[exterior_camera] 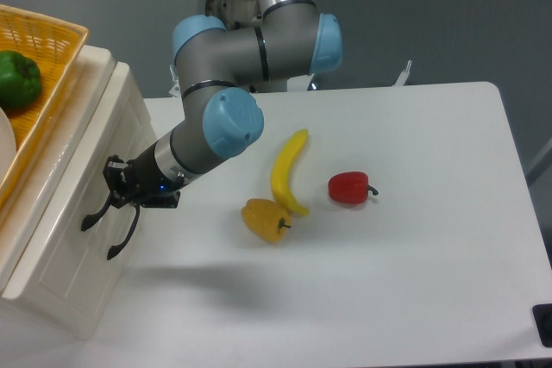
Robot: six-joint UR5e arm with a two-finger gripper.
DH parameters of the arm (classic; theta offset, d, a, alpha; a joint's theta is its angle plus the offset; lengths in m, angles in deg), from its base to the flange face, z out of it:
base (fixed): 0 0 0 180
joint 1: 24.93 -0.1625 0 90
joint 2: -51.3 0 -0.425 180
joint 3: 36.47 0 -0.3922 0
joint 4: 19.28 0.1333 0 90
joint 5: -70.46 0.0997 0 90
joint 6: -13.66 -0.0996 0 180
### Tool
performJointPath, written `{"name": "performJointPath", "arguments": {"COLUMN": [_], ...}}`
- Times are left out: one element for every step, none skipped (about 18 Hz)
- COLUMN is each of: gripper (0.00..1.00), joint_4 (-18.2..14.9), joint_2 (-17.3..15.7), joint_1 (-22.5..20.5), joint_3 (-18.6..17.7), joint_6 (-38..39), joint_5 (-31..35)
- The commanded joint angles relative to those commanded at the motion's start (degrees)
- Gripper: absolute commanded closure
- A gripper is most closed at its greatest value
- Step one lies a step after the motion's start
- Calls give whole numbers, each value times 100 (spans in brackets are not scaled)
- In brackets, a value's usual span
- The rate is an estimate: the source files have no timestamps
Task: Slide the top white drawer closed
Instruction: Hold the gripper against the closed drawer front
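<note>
End effector (119, 185): at front of top white drawer (82, 213), beside its black handle (97, 213); finger spread indiscernible | Progress: drawer appeared nearly flush; final push possibly outstanding.

The top white drawer (73, 148), glossy cream plastic with a panelled front and a black curved handle, sits at the desk's left edge.

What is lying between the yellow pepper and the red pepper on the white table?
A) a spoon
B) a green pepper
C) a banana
C: the banana lies on the table, with the yellow pepper at its lower left and the red pepper to its right.
</note>
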Motion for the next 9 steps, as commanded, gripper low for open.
{"name": "performJointPath", "arguments": {"gripper": [96,96,96,96,96,96,96,96,96], "joint_4": [0,0,-9,-9,0,0,0,0,0], "joint_2": [-9,-17,-35,-53,-61,-70,-79,-79,-79], "joint_1": [9,9,26,79,88,88,97,105,132], "joint_3": [-9,-17,-26,-18,-18,-18,-18,-18,-18], "joint_6": [9,9,17,44,70,88,88,88,97], "joint_5": [0,0,9,9,9,9,9,9,9]}}
